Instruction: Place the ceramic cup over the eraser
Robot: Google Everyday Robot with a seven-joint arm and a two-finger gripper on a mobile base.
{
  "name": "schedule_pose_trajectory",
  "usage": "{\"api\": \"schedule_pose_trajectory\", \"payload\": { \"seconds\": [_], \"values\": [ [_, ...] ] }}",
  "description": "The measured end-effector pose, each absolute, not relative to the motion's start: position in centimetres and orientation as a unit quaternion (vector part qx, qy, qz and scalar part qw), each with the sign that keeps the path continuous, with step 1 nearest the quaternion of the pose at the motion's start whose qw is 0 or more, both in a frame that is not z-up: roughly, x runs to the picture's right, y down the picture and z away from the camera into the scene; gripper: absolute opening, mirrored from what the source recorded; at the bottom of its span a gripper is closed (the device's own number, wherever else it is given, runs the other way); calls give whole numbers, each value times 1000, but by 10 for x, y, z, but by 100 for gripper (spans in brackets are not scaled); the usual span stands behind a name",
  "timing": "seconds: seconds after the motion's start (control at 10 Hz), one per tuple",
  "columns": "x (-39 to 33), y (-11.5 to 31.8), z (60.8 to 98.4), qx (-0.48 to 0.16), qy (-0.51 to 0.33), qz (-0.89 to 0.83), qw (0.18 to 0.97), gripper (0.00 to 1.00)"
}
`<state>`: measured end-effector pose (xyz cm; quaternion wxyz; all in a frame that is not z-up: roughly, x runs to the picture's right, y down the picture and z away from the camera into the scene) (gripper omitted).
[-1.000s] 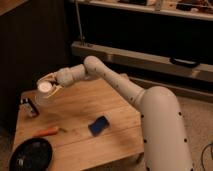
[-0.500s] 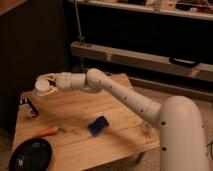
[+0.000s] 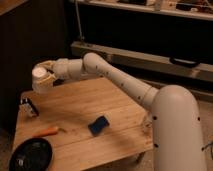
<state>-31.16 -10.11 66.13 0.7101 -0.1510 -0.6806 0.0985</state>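
My gripper (image 3: 44,76) is at the far left, above the back left part of the wooden table (image 3: 120,125). It is shut on the ceramic cup (image 3: 40,79), a small white cylinder held in the air. The eraser (image 3: 28,107), a small upright black block with a white part, stands on the table's left edge, below and a little left of the cup. The cup is clearly above the eraser and apart from it.
A blue rectangular block (image 3: 98,124) lies near the table's middle. An orange carrot-like stick (image 3: 47,131) lies at the front left. A black round dish (image 3: 31,155) sits at the front left corner. Dark shelving (image 3: 150,30) stands behind the table.
The arm has stretched further left and the gripper has carried the cup left, closer to above the eraser. The things on the table have not moved.
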Motion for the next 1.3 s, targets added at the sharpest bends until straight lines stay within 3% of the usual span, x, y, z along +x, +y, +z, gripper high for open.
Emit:
{"api": "schedule_pose_trajectory", "payload": {
  "seconds": [0.8,1.3],
  "values": [
    [-383,-117,689,-251,-675,73,690,14],
    [-434,-93,684,-295,-677,41,673,14]
  ]
}}
